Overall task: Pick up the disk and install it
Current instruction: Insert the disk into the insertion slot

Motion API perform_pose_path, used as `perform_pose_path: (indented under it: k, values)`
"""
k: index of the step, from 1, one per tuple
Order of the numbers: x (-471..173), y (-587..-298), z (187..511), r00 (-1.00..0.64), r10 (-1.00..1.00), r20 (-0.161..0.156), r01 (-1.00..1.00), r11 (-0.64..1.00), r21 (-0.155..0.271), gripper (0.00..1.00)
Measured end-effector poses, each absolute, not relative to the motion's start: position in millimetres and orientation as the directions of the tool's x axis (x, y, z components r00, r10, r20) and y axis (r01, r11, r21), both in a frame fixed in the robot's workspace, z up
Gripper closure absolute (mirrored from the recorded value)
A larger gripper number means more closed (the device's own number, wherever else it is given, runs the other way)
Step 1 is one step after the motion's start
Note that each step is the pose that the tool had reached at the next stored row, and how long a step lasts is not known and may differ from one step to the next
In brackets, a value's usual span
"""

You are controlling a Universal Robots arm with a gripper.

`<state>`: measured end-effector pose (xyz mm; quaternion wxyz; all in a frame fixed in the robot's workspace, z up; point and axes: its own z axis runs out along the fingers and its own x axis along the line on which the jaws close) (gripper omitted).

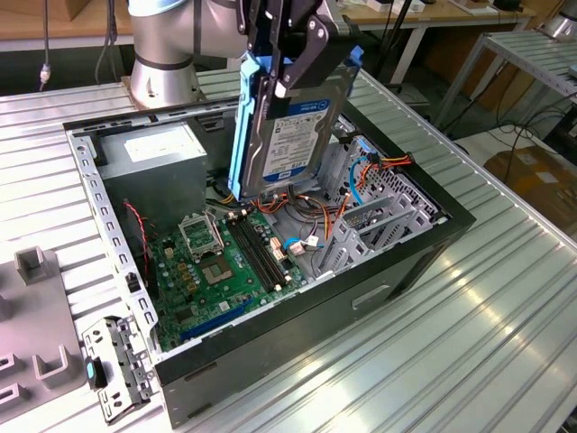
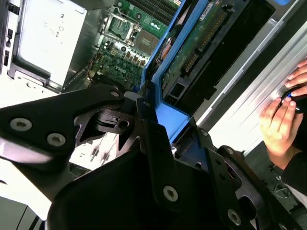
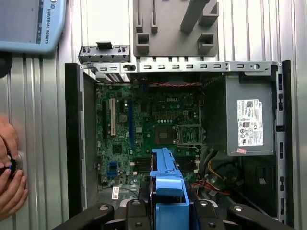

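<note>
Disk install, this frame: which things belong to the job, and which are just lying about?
Job:
- the disk, upright in the gripper
- open computer case beneath it
- metal drive cage, probably

Lying about:
- power supply
- motherboard
- grey fixture plate
- loose bracket
- person's hand

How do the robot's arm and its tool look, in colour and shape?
The arm is thick, round and silver-grey. The tool is matte black, built of flat angular link plates joined with round silver screws.
</note>
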<state>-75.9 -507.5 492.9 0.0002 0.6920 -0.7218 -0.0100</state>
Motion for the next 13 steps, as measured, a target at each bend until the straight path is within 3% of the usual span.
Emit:
perform_pose_path:
  k: [10, 13]
  values:
    - [-40.6, -508.8, 492.8, -0.042, -0.999, -0.013, -0.999, 0.042, 0.015, 0.63]
    - [-40.0, -523.4, 492.4, -0.042, -0.999, -0.014, -0.999, 0.042, 0.015, 0.63]
